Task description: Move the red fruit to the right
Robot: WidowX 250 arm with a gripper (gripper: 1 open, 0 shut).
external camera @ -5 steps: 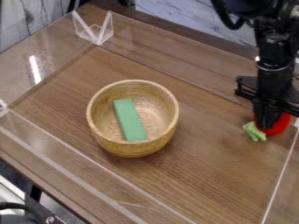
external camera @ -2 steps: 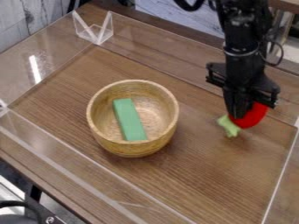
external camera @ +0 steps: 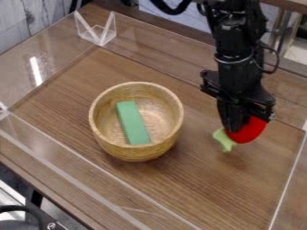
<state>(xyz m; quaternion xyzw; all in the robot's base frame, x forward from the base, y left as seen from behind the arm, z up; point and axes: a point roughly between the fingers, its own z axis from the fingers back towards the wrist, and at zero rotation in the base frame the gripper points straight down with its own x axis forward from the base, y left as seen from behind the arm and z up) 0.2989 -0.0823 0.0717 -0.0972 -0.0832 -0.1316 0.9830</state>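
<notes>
So the gripper point(external camera: 243, 128) has the red fruit point(external camera: 247, 132) pinched in its jaws, clamped tight on it, with the green leafy end sticking out low on the left side. The fruit is off the counter point(external camera: 180, 193) now, hanging in the air just right of the wooden bowl point(external camera: 136, 119). Compared to a second ago that's a clear change: back then the fruit was way over by the right edge, down on the wood with the jaws around it. Since then the arm has lifted it and carried it left and a bit nearer, so it sits much closer to the bowl than before. The bowl itself hasn't budged, and the flat green block point(external camera: 132, 122) is still lying inside it, same angle as earlier. The clear plastic stand point(external camera: 95, 30) at the far left corner is unchanged too
</notes>
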